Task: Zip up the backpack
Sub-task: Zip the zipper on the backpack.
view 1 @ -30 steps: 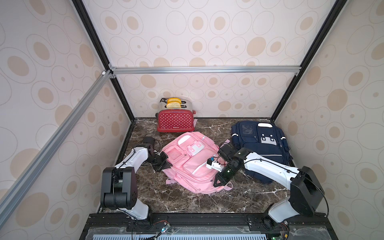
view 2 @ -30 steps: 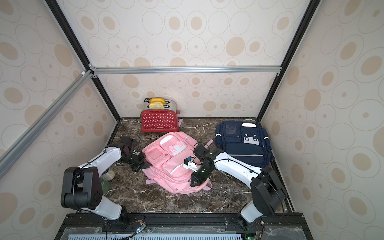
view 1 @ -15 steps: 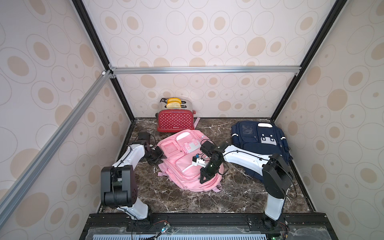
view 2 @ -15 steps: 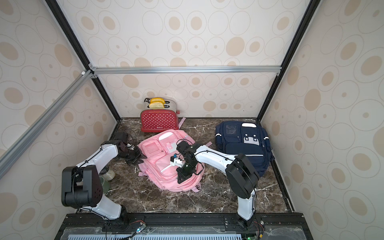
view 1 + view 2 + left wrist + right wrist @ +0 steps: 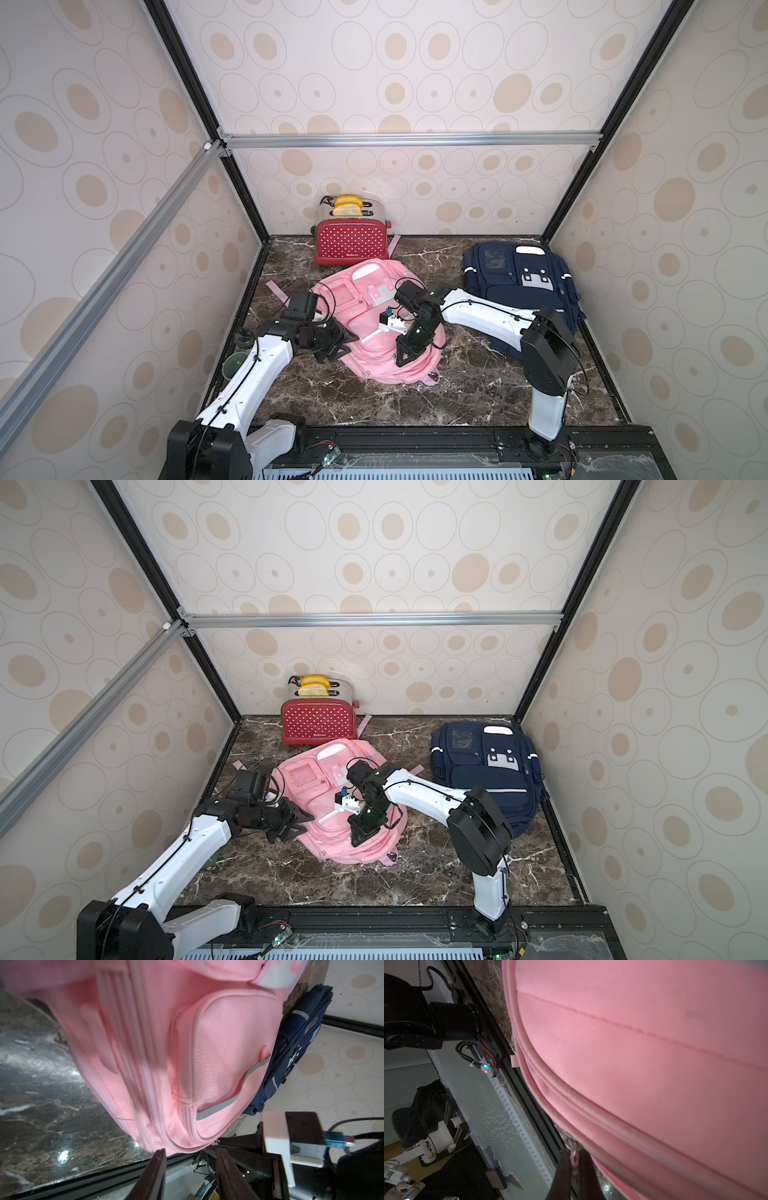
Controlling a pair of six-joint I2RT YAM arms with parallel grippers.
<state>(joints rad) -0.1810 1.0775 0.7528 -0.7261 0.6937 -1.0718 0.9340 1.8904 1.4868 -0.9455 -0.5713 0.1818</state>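
we see a pink backpack (image 5: 376, 361) with pale grey reflective strips and lighter pink zip lines. its zipper pull (image 5: 574, 1162) is pink on a silver ring. the navy backpack (image 5: 519, 299) carries grey-white patches. the toaster (image 5: 352, 247) is red with white polka dots under a silver top, and the toast (image 5: 348, 205) is yellow. the table (image 5: 457, 399) is dark brown marble veined white. the walls (image 5: 395, 62) are cream with tan ovals inside thin rings. the left arm (image 5: 249, 374) and right arm (image 5: 478, 316) are white with black joints. the left gripper (image 5: 190, 1151) and right gripper (image 5: 574, 1155) are black.

Wrist cams: pink bkpk (image 5: 207, 1047) blurred, cropped
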